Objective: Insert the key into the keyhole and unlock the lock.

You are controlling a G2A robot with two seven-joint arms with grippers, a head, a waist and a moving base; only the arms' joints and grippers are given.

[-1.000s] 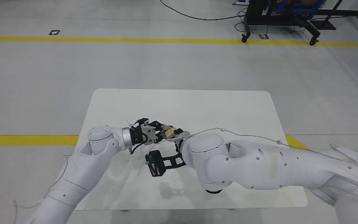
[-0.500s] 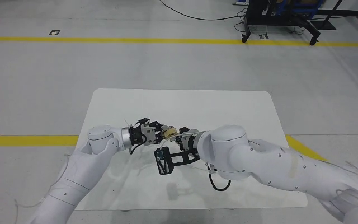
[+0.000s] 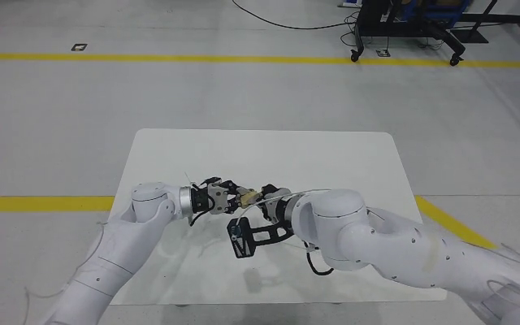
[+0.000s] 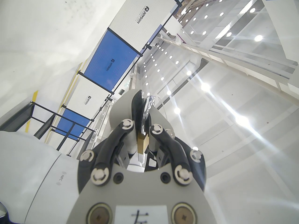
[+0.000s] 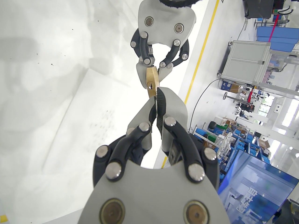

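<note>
Above the middle of the white table [image 3: 349, 162], my left gripper [image 3: 231, 196] is shut on a small brass lock [image 3: 246, 196]. In the right wrist view the lock [image 5: 151, 78] shows its keyhole [image 5: 151, 85] facing my right gripper [image 5: 157, 99]. That gripper's fingers are shut together, their tips touching the lock just beside the keyhole. The left wrist view shows the lock [image 4: 141, 143] between my left fingers, with its silver shackle pinched between their pads. I cannot tell whether the key's tip is inside the keyhole.
Both grippers meet tip to tip over the table's left half [image 3: 187, 162]. Bare tabletop lies to the right and behind. Yellow floor lines [image 3: 244, 58] run behind and beside the table; a black cart [image 3: 406, 28] stands far back right.
The right arm has swung its elbow out to the right and turned its wrist. Both grippers stay joined at the lock, shifted slightly right.
</note>
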